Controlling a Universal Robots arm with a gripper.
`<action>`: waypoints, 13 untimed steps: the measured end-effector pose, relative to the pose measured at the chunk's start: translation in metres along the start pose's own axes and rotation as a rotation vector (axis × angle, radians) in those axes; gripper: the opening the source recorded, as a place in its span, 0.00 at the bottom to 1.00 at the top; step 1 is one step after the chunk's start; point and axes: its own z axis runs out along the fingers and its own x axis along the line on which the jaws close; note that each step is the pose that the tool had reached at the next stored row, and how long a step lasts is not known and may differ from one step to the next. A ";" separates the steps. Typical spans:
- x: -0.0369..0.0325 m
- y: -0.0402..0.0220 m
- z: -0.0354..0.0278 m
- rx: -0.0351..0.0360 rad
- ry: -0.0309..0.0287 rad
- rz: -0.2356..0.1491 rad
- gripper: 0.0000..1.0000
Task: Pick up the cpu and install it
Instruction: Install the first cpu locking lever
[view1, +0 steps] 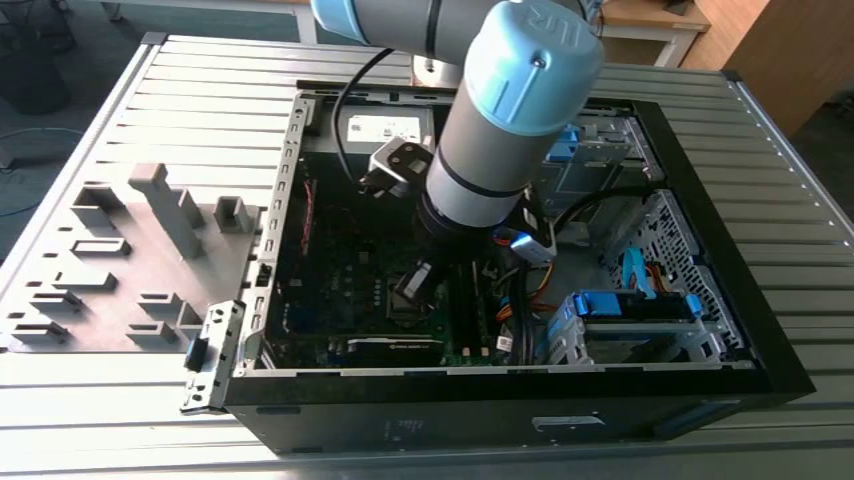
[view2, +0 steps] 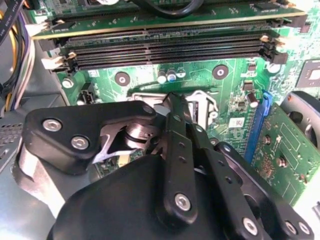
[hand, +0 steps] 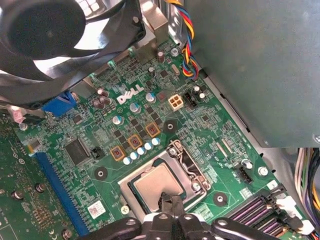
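Hand: my hand (hand: 170, 204) sits low in the first wrist view, fingertips drawn close together and touching the near edge of the cpu (hand: 155, 182); whether they pinch it or only rest on it I cannot tell.
Cpu: pale silver square lying flat inside the socket frame (hand: 192, 167), lower centre of that frame, looking seated.
Step, as I judge it: placing the chip, close to done.
Doing it well: I would keep the chip level and square to the frame and add no side push.
Nearby: memory slots (view2: 165, 50) run across the top of the second wrist view; blue slot (hand: 57, 185) at lower left of the first.
Wider scene: the computer case (view1: 747, 340) lies open on the counter (view1: 134, 420), arm reaching into its middle.
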 end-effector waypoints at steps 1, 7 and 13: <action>0.0003 0.0003 0.0000 0.0002 -0.0001 0.000 0.11; 0.0001 -0.0004 0.0001 0.0005 -0.0001 0.001 0.11; -0.0017 -0.0054 0.0010 0.0000 -0.0012 0.006 0.11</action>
